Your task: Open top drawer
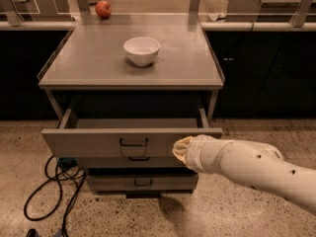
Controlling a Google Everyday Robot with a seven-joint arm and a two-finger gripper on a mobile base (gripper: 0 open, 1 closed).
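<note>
The top drawer point(89, 141) is the widest grey metal drawer under the cart top. It stands pulled out toward me, with its grey tray interior point(133, 123) showing and a small dark loop handle point(134, 143) at the centre of its front. My white arm comes in from the lower right. The gripper point(180, 149) is at the right part of the drawer front, right of the handle. Two narrower grey drawers point(143, 182) sit below, with similar handles.
A white bowl point(141, 50) stands on the grey cart top point(89, 58). A red apple point(103, 8) lies on the counter behind. Black cables point(54, 186) loop on the speckled floor at lower left. Dark cabinets flank the cart.
</note>
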